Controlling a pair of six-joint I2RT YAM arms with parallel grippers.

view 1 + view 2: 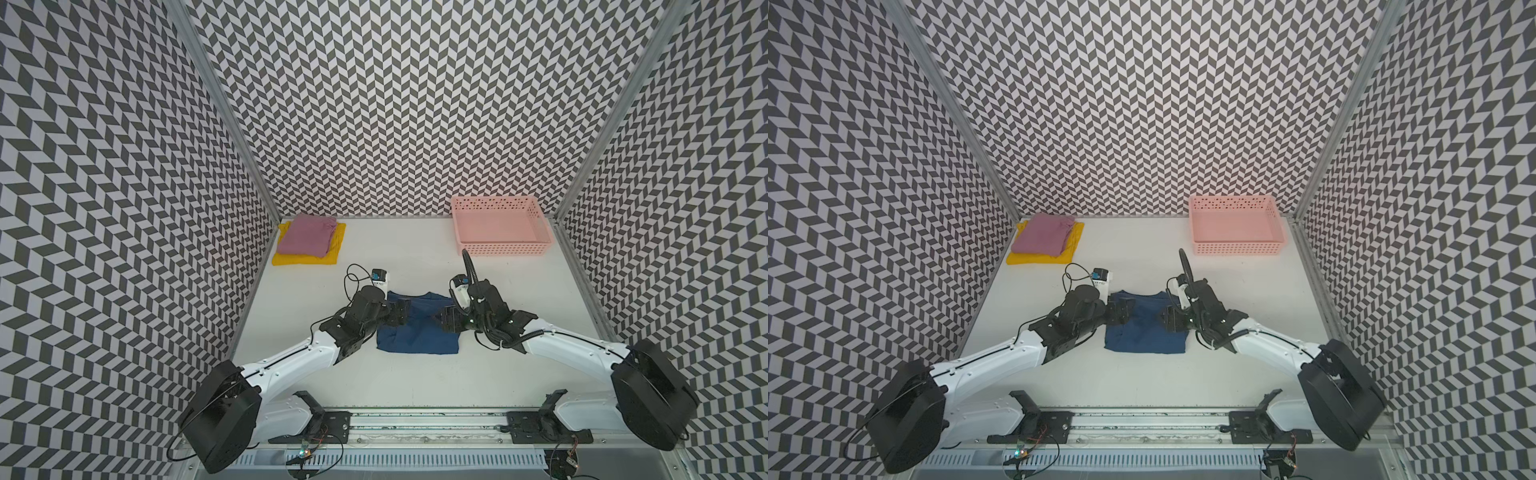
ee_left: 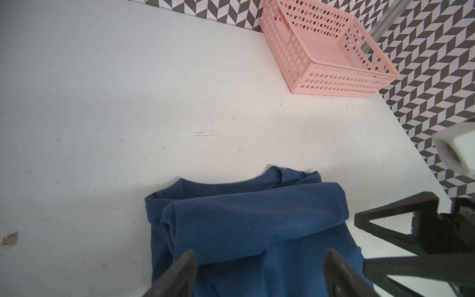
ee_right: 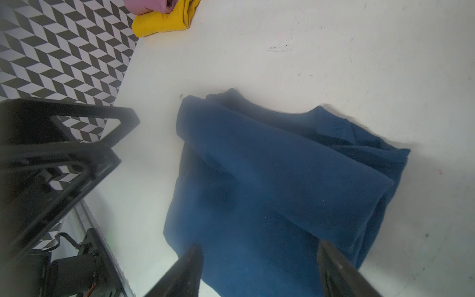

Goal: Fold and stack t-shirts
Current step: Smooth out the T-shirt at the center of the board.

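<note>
PINCERS OVER THE SHIRT: My two pincers stood above the navy shirt (image 1: 419, 336) at the middle of the white table (image 1: 415, 386), one at each side of it. My left pincer (image 2: 259, 272) was spread wide, with blue cloth showing between its fingers (image 2: 180, 275) and nothing clamped. My right pincer (image 3: 259, 270) was spread just as wide over the shirt's opposite side, also holding nothing. Whether any fingertip brushed the cloth I could not tell, as the wrist views were too close and blurred there. The navy shirt lay folded into a rough rectangle, with a flap of cloth turned over its top and its collar pointing toward the back wall (image 1: 395, 124). Beyond it, in the far left corner in both top views, the mauve shirt (image 1: 307, 235) sat folded on top of the folded yellow shirt (image 1: 305, 258). In the far right corner stood a pink basket (image 1: 503, 248), well apart from all three shirts.
</note>
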